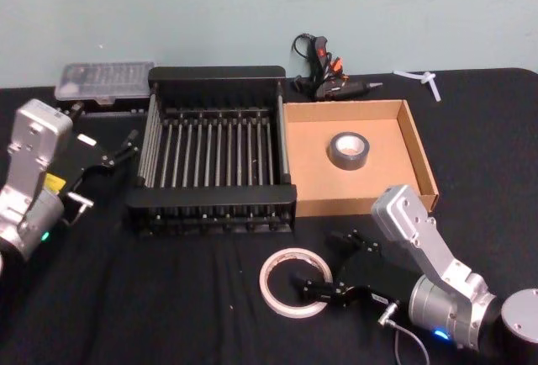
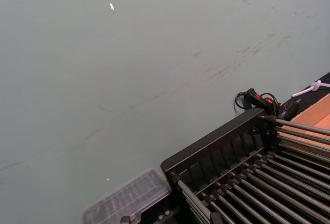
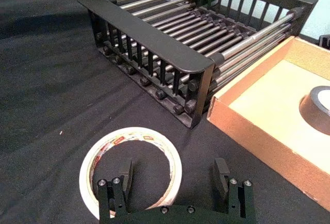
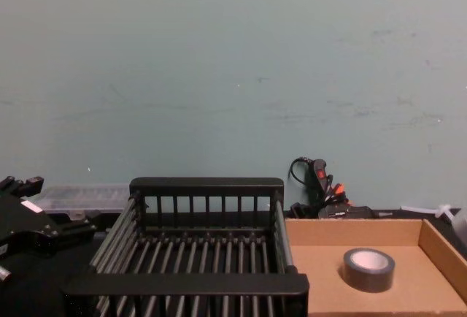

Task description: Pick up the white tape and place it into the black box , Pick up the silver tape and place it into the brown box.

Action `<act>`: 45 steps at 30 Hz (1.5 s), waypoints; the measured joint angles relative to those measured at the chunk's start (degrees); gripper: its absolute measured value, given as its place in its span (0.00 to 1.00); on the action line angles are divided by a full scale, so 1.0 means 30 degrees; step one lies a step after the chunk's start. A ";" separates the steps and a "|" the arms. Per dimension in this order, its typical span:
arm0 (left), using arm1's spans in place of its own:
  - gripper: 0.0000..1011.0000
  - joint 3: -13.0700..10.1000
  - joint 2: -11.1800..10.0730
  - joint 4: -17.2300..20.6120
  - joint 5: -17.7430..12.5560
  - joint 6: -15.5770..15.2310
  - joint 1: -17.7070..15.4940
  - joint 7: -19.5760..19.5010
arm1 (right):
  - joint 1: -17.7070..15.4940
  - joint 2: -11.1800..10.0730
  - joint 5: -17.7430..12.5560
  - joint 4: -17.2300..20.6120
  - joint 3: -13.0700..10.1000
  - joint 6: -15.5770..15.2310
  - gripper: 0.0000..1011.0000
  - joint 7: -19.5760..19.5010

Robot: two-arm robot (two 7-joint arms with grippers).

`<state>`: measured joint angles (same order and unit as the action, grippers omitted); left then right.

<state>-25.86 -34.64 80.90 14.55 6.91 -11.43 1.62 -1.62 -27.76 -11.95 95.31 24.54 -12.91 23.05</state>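
The white tape [image 1: 271,274] lies flat on the black cloth in front of the black box [image 1: 217,73]. My right gripper [image 1: 324,268] is low over it and open. In the right wrist view one finger [image 3: 125,180] stands inside the white tape [image 3: 134,133] ring and the other outside, toward the brown box [image 3: 268,100]. The silver tape [image 1: 349,150] lies flat inside the brown box [image 1: 378,176], and shows in the chest view too [image 4: 368,269]. My left gripper [image 1: 126,148] is parked to the left of the black box.
A glue gun [image 1: 324,71] and a white plastic piece [image 1: 420,79] lie behind the boxes. A clear plastic case [image 1: 105,81] sits at the back left. The two boxes stand side by side, touching. Bare black cloth lies around the white tape.
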 joint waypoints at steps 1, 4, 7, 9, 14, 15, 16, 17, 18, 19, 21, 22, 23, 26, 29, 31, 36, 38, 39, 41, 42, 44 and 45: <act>0.99 0.0000 0.0000 0.0000 0.0001 0.0000 -0.0001 0.0000 | 0.0000 0.0000 0.0000 0.0000 0.0000 0.0000 0.99 0.0000; 0.99 0.0000 0.0000 0.0001 0.0001 0.0000 -0.0001 0.0001 | 0.0064 0.0098 0.0046 -0.0105 0.0014 -0.0064 0.99 0.0042; 0.99 0.0001 0.0000 0.0001 0.0001 0.0000 -0.0002 0.0000 | 0.0094 0.0171 0.0092 -0.0179 0.0031 -0.0117 0.99 0.0051; 0.99 0.0000 0.0001 0.0000 0.0001 0.0000 -0.0001 0.0001 | 0.0104 0.0196 0.0104 -0.0211 0.0032 -0.0135 0.99 0.0060; 0.99 0.0000 0.0000 0.0000 0.0001 0.0000 -0.0001 0.0001 | 0.0156 0.0277 0.0150 -0.0329 0.0033 -0.0188 0.99 0.0092; 0.99 0.0000 0.0000 0.0000 0.0001 0.0000 -0.0001 0.0001 | 0.0158 0.0283 0.0153 -0.0336 0.0033 -0.0199 0.99 0.0093; 0.99 0.0000 0.0000 0.0000 0.0001 0.0000 -0.0001 0.0001 | 0.0170 0.0300 0.0167 -0.0348 0.0033 -0.0224 0.99 0.0099; 0.99 0.0000 0.0000 0.0000 0.0001 0.0000 -0.0001 0.0000 | 0.0175 0.0312 0.0174 -0.0361 0.0035 -0.0227 0.99 0.0102; 0.99 0.0000 0.0000 0.0000 0.0000 0.0000 -0.0001 0.0000 | 0.0179 0.0323 0.0181 -0.0375 0.0039 -0.0230 0.99 0.0108; 0.99 0.0000 0.0000 -0.0001 0.0000 0.0000 -0.0001 0.0001 | 0.0184 0.0331 0.0190 -0.0385 0.0046 -0.0234 0.99 0.0115; 0.99 0.0000 0.0000 0.0001 0.0001 0.0000 -0.0001 0.0001 | 0.0200 0.0347 0.0227 -0.0428 0.0059 -0.0240 0.99 0.0137; 0.99 0.0000 0.0000 0.0001 0.0001 0.0000 -0.0001 0.0001 | 0.0209 0.0363 0.0237 -0.0452 0.0063 -0.0249 0.99 0.0143; 0.99 0.0000 0.0001 0.0000 0.0000 0.0000 -0.0001 0.0001 | 0.0218 0.0374 0.0241 -0.0468 0.0064 -0.0256 0.99 0.0147; 0.99 0.0000 0.0000 -0.0001 0.0001 0.0000 -0.0001 0.0001 | 0.0240 0.0397 0.0249 -0.0510 0.0064 -0.0268 0.99 0.0151; 0.99 0.0000 0.0000 0.0000 0.0001 0.0000 0.0000 0.0001 | 0.0257 0.0421 0.0262 -0.0535 0.0064 -0.0275 0.99 0.0156; 0.99 0.0000 0.0000 0.0000 0.0001 0.0000 -0.0001 0.0001 | 0.0283 0.0443 0.0314 -0.0579 0.0069 -0.0275 0.99 0.0155; 0.99 0.0001 0.0000 0.0000 0.0000 0.0000 -0.0001 0.0000 | 0.0295 0.0456 0.0406 -0.0598 0.0090 -0.0275 0.99 0.0125; 0.99 0.0000 0.0000 0.0001 0.0001 0.0000 -0.0001 0.0000 | 0.0295 0.0454 0.0406 -0.0597 0.0090 -0.0275 0.99 0.0121; 0.99 0.0001 0.0000 0.0001 0.0001 0.0000 -0.0001 0.0001 | 0.0294 0.0453 0.0401 -0.0594 0.0090 -0.0272 0.99 0.0119; 0.99 0.0000 0.0000 0.0000 0.0001 0.0000 -0.0001 0.0000 | 0.0294 0.0451 0.0399 -0.0591 0.0090 -0.0270 0.99 0.0118; 0.99 0.0000 0.0000 0.0000 0.0000 0.0000 0.0000 0.0001 | 0.0292 0.0448 0.0395 -0.0589 0.0088 -0.0270 0.99 0.0119; 0.99 0.0000 -0.0001 0.0000 0.0001 0.0000 -0.0001 0.0000 | 0.0291 0.0446 0.0386 -0.0587 0.0086 -0.0269 0.99 0.0118; 0.99 0.0000 0.0000 0.0000 0.0001 0.0000 -0.0001 0.0001 | 0.0289 0.0444 0.0378 -0.0585 0.0085 -0.0268 0.99 0.0119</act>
<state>-25.86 -34.65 80.90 14.55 6.91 -11.43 1.62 -0.75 -26.43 -10.82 93.55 24.79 -13.71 23.40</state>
